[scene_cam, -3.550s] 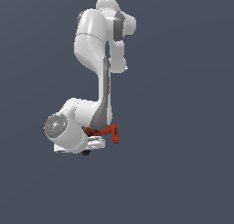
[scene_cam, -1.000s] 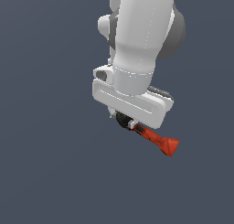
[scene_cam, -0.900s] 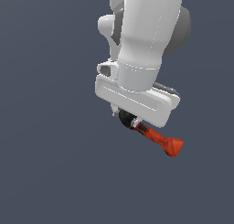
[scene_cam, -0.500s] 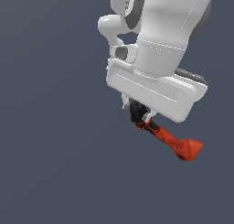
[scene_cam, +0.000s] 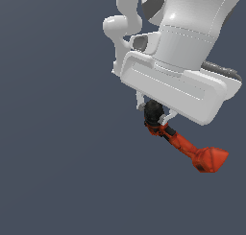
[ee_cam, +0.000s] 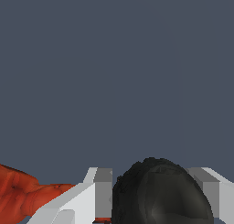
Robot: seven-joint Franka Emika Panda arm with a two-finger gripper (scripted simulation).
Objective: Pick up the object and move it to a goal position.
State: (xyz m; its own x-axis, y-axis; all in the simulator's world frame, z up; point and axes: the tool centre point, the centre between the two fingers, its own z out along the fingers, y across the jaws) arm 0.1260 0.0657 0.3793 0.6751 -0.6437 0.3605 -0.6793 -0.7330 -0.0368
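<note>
The object, a small orange-red toy drill [scene_cam: 190,150], hangs below my white hand in the exterior view. Its black nose [scene_cam: 153,112] sits between my fingers and its blocky red base [scene_cam: 211,159] sticks out toward the exterior view's right and downward. My gripper [scene_cam: 154,113] is shut on the drill's black nose end. The wrist view shows the same black nose [ee_cam: 160,193] clamped between my two white fingers [ee_cam: 93,193], with part of the red body [ee_cam: 20,193] beside one finger. My gripper [ee_cam: 157,195] holds it well off any surface.
Only a plain dark grey-blue background surrounds the arm in both views. My large white wrist housing [scene_cam: 175,83] fills the upper part of the exterior view. No table, container or marker shows.
The arm with the held drill has come closer to the exterior camera and shifted toward its right. The grip on the black nose is unchanged.
</note>
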